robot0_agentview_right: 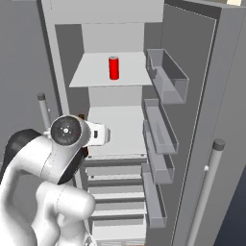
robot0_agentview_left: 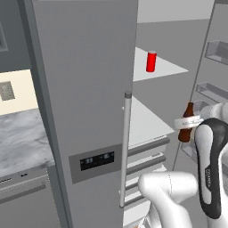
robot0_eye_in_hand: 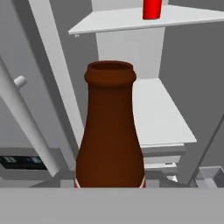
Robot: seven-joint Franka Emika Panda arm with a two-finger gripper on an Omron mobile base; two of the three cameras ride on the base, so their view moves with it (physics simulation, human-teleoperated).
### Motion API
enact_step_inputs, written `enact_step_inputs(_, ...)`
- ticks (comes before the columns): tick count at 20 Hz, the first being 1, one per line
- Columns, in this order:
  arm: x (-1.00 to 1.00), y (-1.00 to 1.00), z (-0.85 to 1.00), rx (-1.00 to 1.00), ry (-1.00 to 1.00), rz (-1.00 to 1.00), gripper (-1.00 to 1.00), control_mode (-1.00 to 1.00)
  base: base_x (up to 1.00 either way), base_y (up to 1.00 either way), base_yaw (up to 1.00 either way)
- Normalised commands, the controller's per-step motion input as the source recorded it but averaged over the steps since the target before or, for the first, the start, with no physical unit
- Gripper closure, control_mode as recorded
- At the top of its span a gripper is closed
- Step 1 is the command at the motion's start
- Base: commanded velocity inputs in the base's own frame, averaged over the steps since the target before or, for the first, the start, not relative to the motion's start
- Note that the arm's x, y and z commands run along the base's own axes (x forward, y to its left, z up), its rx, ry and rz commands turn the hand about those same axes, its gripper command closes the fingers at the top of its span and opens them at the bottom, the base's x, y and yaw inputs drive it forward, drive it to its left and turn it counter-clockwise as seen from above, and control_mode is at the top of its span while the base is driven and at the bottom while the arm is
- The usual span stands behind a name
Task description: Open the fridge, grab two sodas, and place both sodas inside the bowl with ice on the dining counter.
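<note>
The fridge [robot0_agentview_left: 84, 80] stands with its right door [robot0_agentview_right: 211, 96] swung open and its left door shut. A brown soda bottle [robot0_agentview_left: 185, 129] with a red, white-edged label hangs in front of the middle shelf [robot0_agentview_right: 120, 129], and my gripper [robot0_agentview_left: 190, 121] is shut on it around the label. In the hand view the bottle [robot0_eye_in_hand: 111, 131] stands upright just ahead of the camera, hiding the fingertips. The red soda can [robot0_agentview_left: 151, 61] stands alone on the upper shelf [robot0_agentview_right: 96, 72], above and behind the bottle. The same can [robot0_agentview_right: 114, 67] sits at mid-shelf. The bowl with ice and the dining counter are out of view.
Clear door bins [robot0_agentview_right: 166, 77] line the open right door, close to the arm's right. Drawers [robot0_agentview_right: 117, 192] fill the fridge's lower part. The shut door's bar handle [robot0_agentview_left: 126, 147] and display panel [robot0_agentview_left: 97, 160] are left of the gripper. A marble worktop [robot0_agentview_left: 20, 138] lies far left.
</note>
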Motion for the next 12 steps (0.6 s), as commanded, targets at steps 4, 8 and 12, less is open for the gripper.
enact_step_inputs(4, -0.85, 0.0, 0.18, 0.0, 0.0, -0.06, 1.0, -1.0, 0.0, 0.0, 0.0)
enact_step_inputs(8, -0.72, 0.0, 0.02, 0.0, 0.0, -0.03, 1.0, -1.0, 0.0, 0.0, 0.0)
enact_step_inputs(12, -0.53, 0.29, -0.08, -0.05, 0.0, 0.01, 1.0, -1.0, 0.0, 0.0, 0.0)
